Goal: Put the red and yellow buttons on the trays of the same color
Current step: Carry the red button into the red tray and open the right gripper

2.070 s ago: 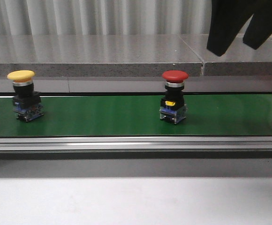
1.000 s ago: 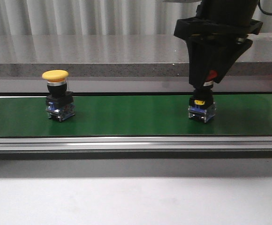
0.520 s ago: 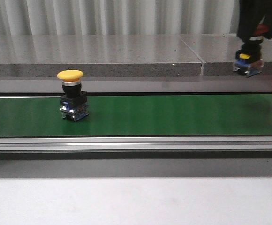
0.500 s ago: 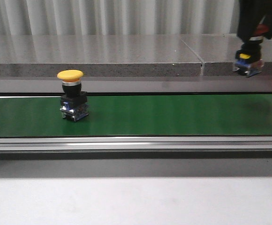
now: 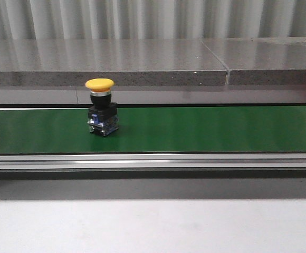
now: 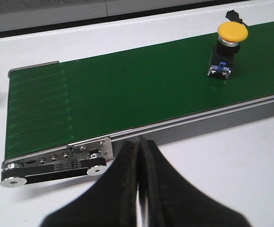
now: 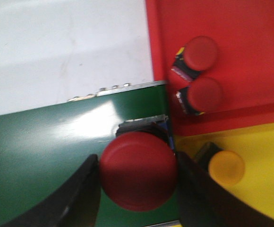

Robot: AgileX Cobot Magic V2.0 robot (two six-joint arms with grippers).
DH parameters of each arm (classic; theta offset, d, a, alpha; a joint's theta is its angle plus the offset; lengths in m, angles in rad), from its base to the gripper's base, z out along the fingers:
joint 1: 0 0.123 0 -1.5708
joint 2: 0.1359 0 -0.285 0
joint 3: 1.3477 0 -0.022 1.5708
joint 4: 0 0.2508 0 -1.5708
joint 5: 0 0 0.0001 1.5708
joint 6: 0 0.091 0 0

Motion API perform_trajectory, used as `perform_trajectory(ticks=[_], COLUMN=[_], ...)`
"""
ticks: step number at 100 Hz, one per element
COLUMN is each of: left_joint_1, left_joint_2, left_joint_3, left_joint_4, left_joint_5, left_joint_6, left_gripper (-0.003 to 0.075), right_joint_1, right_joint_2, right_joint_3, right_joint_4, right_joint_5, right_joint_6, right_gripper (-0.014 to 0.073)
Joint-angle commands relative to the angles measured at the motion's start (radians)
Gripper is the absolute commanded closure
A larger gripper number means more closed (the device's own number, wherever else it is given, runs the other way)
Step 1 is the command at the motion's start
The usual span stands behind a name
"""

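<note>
Rightward along the green belt (image 5: 195, 129) the yellow button (image 5: 101, 107) is being carried, now standing upright left of the belt's middle, while the right arm and its load are no longer being seen in the front view. A red button (image 7: 138, 170) is being held clamped in the right tool (image 7: 139, 189), beside the red tray (image 7: 250, 61) and yellow tray (image 7: 264, 179). The left tool (image 6: 139, 156) is being kept together above the white bench (image 6: 222, 165).

Yellow button (image 5: 101, 106) upright on green belt (image 5: 206, 129), prob. left of centre.
</note>
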Motion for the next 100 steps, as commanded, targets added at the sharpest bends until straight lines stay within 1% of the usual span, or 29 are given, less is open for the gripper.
perform_trajectory(ticks=[1, 8, 26, 41, 59, 81, 100], left_joint_1=[-0.007, -0.007, -0.007, -0.007, -0.007, -0.007, -0.007], left_joint_2=[0.002, 0.002, 0.002, 0.002, 0.002, 0.002, 0.002], left_joint_3=[-0.027, -0.027, -0.027, -0.027, -0.027, -0.027, -0.027], left_joint_4=[-0.011, -0.011, -0.011, -0.011, -0.011, -0.011, -0.011], left_joint_5=[-0.064, -0.064, -0.064, -0.064, -0.064, -0.064, -0.064], left_joint_6=[0.001, 0.001, 0.001, 0.001, 0.001, 0.001, 0.001], left_gripper=[0.074, 0.074, 0.074, 0.074, 0.074, 0.074, 0.074], right_joint_1=[-0.056, -0.094, -0.18, -0.224, -0.253, -0.263, -0.263], right_joint_2=[-0.033, -0.02, 0.023, 0.06, 0.138, 0.256, 0.361], right_joint_3=[-0.035, -0.035, -0.037, -0.04, -0.107, -0.221, -0.295], right_joint_4=[-0.009, -0.009, -0.009, -0.009, -0.009, -0.007, 0.03], right_joint_5=[-0.055, -0.059, -0.086, -0.126, -0.138, -0.132, -0.127], right_joint_6=[0.012, 0.017, 0.077, 0.088, 0.091, 0.091, 0.091], right_gripper=[0.0408, 0.0408, 0.0408, 0.0408, 0.0408, 0.0408, 0.0408])
